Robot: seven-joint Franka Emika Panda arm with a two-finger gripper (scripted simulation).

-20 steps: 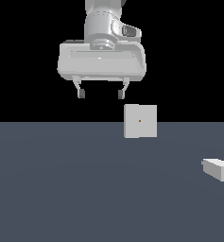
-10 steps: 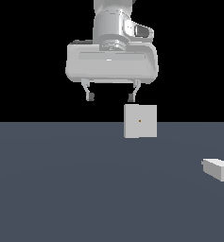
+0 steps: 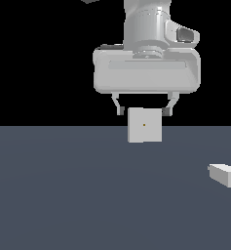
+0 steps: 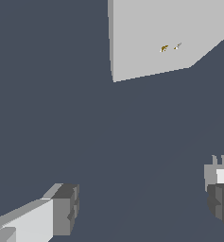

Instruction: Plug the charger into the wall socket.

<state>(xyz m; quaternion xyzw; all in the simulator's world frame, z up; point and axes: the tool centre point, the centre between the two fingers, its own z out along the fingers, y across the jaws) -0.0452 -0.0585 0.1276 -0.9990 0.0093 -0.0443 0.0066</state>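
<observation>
Nothing is done yet: the tool (image 3: 144, 111) hangs open and empty above the socket (image 3: 144, 125), the charger (image 3: 225, 174) lies well apart from the socket.

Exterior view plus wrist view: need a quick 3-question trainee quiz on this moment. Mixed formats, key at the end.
1. True or false: the gripper is holding the charger.
2. Multiple choice: where does the charger lie in the exterior view?
A. on the floor near the exterior view's right edge
B. between the fingers
C. pushed into the wall socket
3. Fill in: the dot at the centre of the wall socket is ____ in colour.

Key
1. False: the jaws stand spread with nothing between them, up by the socket's top edge, and the charger lies apart.
2. A
3. orange
</observation>
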